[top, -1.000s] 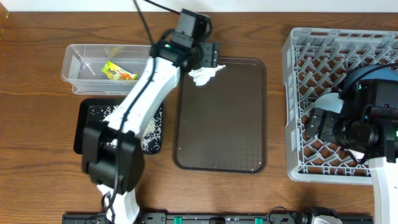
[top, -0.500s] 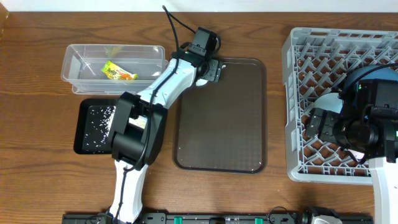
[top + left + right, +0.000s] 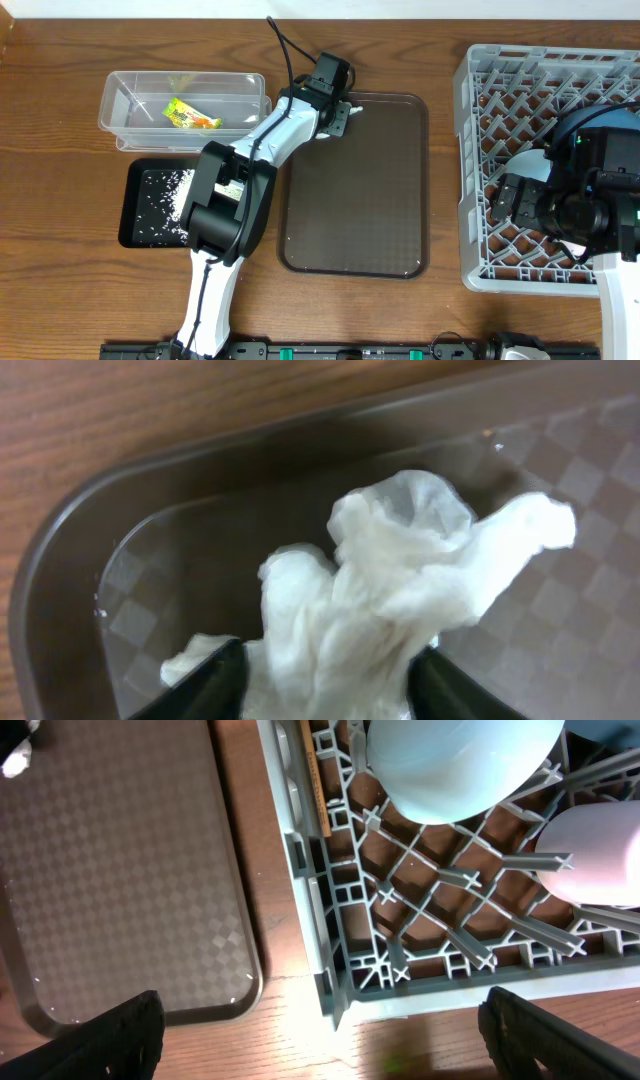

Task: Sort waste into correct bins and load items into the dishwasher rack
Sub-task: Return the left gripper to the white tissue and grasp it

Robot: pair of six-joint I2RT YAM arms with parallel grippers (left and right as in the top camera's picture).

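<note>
My left gripper point(image 3: 340, 108) is at the far-left corner of the brown serving tray point(image 3: 355, 200). In the left wrist view its fingers point(image 3: 330, 685) are shut on the crumpled white paper point(image 3: 400, 580), which rests on the tray. The yellow-green wrapper point(image 3: 190, 113) lies in the clear tub point(image 3: 130, 90). Rice point(image 3: 165, 190) lies in the black tray point(image 3: 128, 215). My right gripper point(image 3: 320, 1040) is open and empty over the near-left corner of the grey rack point(image 3: 480, 90). The rack holds the light-blue bowl point(image 3: 460, 760), pink cup point(image 3: 600, 855) and chopstick point(image 3: 312, 780). The plate and mint bowl are hidden.
The left arm stretches from the table's front edge over the black tray's right side to the brown tray's corner. The right arm covers the middle of the rack. Bare wood separates the brown tray point(image 3: 120, 870) from the rack point(image 3: 340, 900).
The left gripper came down over the white paper, which lay exposed beside it a second ago and is now mostly covered. The left arm is still over the black tray. The right arm has not moved.
</note>
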